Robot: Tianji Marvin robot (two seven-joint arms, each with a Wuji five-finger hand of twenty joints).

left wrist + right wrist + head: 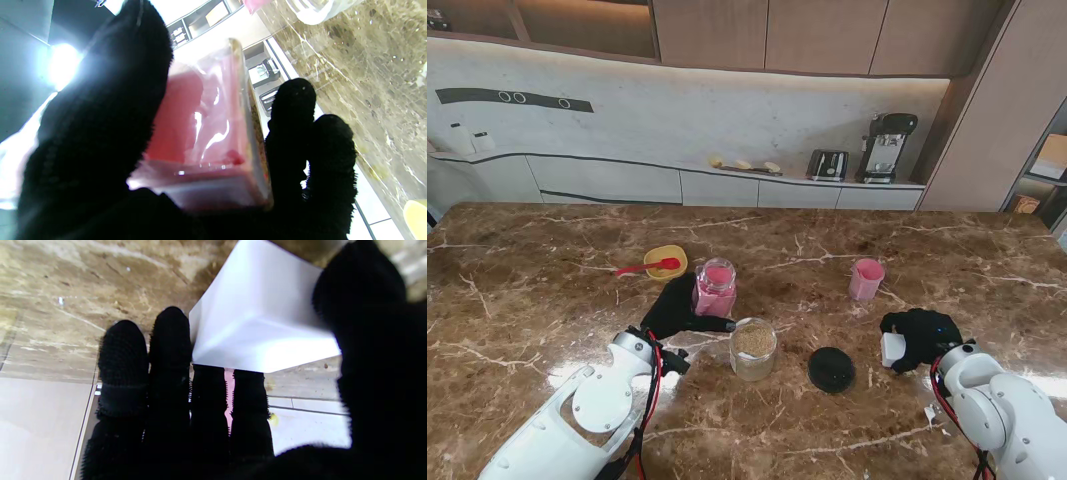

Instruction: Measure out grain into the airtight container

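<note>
The left hand [677,310] has its fingers wrapped round the pink container [715,287], held up just behind and to the left of the open glass jar [753,348] already partly filled with grain, its black lid [831,369] lying to its right, so pouring seems under way and sealing remains. The right hand [919,337] pinches a white cup [893,349] between thumb and fingers; its wrist view shows that grip clearly.
</note>
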